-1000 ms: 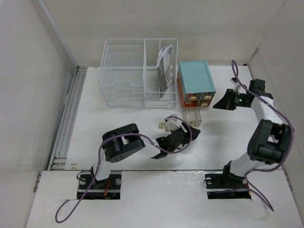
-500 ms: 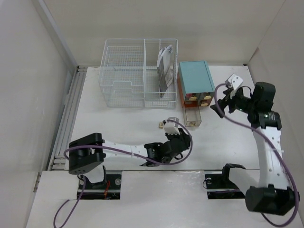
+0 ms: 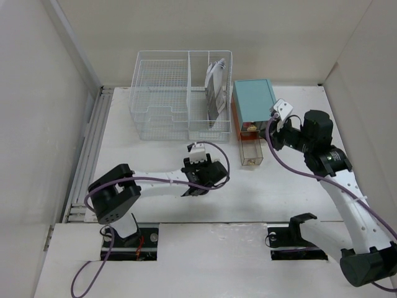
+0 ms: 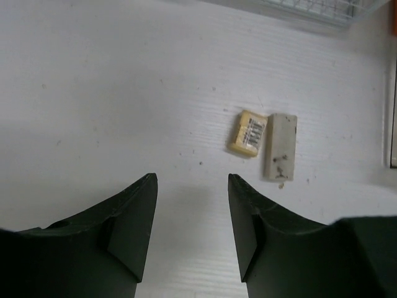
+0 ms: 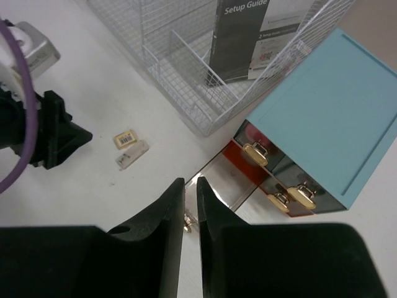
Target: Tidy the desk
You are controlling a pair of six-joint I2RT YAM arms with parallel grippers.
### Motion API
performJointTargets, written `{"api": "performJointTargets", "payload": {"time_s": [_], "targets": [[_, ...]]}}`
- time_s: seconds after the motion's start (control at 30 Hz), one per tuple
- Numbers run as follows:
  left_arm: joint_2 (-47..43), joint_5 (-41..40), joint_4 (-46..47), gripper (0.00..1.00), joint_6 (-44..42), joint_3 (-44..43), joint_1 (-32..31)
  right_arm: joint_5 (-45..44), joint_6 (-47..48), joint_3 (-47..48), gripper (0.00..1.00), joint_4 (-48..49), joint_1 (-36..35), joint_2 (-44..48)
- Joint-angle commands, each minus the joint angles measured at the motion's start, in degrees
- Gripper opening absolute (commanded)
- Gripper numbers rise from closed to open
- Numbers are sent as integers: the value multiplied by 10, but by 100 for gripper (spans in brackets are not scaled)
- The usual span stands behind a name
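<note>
white tabletop (image 3: 149, 155) spans btwn white walls, under both arms. left tool (image 4: 192, 181) fingers apart, above tabletop near yellow barcoded block (image 4: 248, 132). right tool (image 5: 190, 183) fingers nearly together, by teal drawer box (image 5: 322, 124).

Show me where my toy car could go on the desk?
Bare desk lies in front of the basket, left of the left fingers, and near the front between the arms. Crowded around the drawer and two small pieces.

Bright, even light; soft shadow on desk (image 4: 80, 149) beneath left pincer (image 4: 192, 186).
</note>
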State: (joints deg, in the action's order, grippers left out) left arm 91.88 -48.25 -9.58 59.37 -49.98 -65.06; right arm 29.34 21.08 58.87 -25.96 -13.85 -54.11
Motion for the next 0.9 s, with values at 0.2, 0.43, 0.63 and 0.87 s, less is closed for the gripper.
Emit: {"api": "performJointTargets", "payload": {"time_s": [0.2,0.43,0.63,0.87], "targets": [[37,127,119,46,-180,-27,75,2,-34,-10,19,46,-8,0],[57,175,153,46,-230,-40,75,2,-34,-16,22,46,-8,-12],[98,181,142,49,-250,-64,81,8,-34,-16,22,46,-8,-18],[134,206,136,50,-262,-81,109,13,-39,-16,22,41,-8,-18]]}}
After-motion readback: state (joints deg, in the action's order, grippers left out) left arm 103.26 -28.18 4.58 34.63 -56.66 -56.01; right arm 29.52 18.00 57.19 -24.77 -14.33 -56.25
